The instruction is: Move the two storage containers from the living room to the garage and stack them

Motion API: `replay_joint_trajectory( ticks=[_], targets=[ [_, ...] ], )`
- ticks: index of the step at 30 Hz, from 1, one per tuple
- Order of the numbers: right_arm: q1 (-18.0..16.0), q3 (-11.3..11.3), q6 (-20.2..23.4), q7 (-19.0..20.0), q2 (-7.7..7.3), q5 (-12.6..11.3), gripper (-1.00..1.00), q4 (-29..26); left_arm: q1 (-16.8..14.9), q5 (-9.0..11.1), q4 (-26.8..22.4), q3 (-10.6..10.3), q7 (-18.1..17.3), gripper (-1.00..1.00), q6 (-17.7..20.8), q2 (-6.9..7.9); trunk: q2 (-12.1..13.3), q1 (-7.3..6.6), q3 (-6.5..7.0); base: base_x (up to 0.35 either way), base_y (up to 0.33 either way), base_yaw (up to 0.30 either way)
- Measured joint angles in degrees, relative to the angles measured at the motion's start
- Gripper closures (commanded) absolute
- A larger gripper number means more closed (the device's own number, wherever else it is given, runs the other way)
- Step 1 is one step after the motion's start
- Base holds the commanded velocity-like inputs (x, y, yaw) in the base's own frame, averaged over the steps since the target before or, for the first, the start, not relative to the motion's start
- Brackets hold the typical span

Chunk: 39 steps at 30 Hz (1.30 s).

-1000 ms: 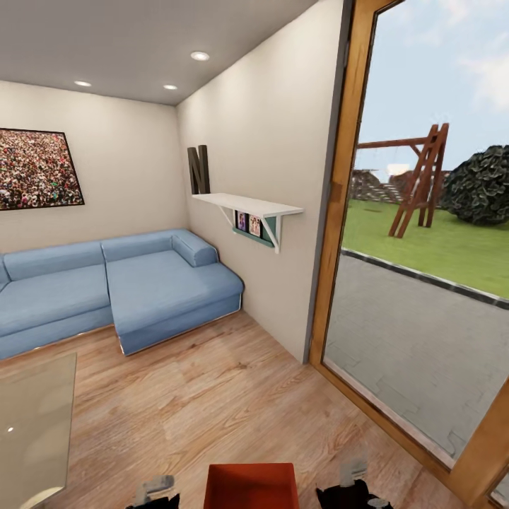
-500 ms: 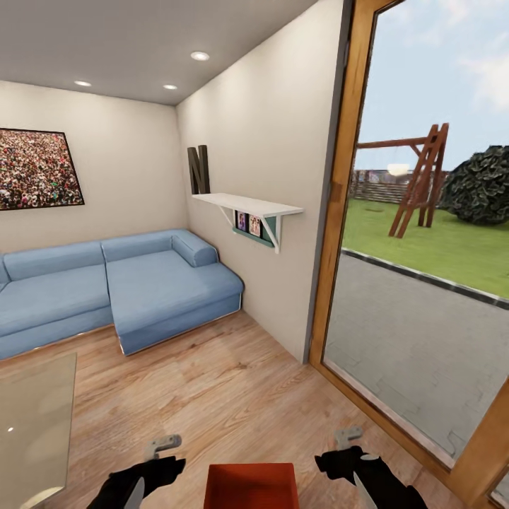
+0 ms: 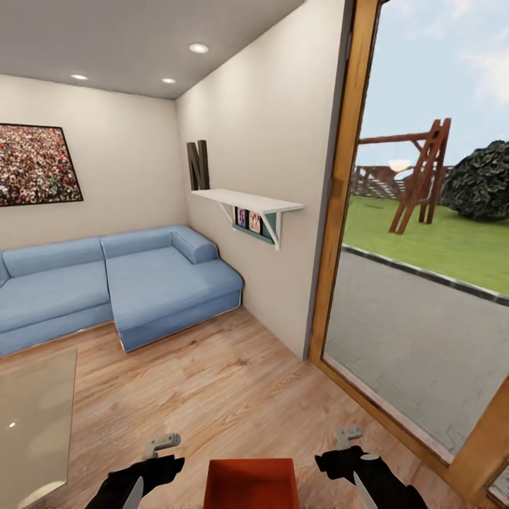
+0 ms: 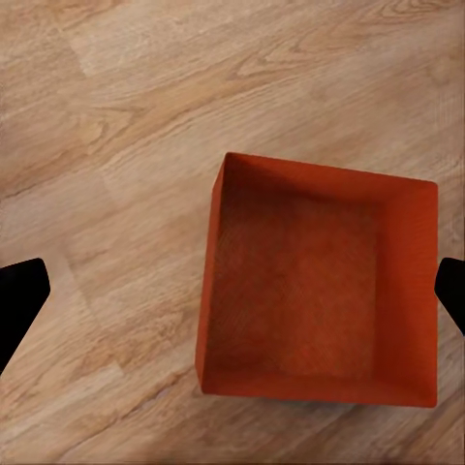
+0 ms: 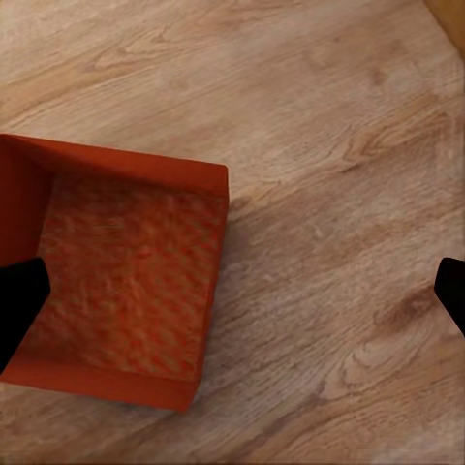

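An orange-red storage container (image 3: pixel 252 483) sat empty on the light wood plank floor (image 3: pixel 212 396) between the left gripper (image 3: pixel 161 445) and right gripper (image 3: pixel 348 436), both spread wide and holding nothing, with the blue sofa (image 3: pixel 113 286) well beyond it.

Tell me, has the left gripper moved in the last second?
Yes. The left gripper has come up beside the storage container, which kept its place on the wood floor.
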Motion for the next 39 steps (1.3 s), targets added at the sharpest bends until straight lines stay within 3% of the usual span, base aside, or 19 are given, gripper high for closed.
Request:
replay_joint_trajectory(
  ticks=[8,28,39],
  targets=[
    [0.0,0.0,0.0,0.0,0.0,0.0,-1.0,0.0,0.0,0.2,-0.1,0.0,-0.1,-1.0,0.4,-0.12,0.0,0.0,-0.73,0.0,0.0,0.0],
    [0.0,-0.2,0.0,0.1,-0.01,-0.1,-1.0,0.0,0.0,0.0,0.0,0.0,0.2,-1.0,0.3,-0.35,-8.0,4.39,-6.15,-0.001,0.0,0.0],
    [0.0,-0.1,0.0,0.0,0.0,-0.1,-1.0,0.0,0.0,0.2,0.0,0.0,1.9,-1.0,0.1,-0.36,-12.4,6.81,-9.1,-0.116,0.0,0.0]
  ],
)
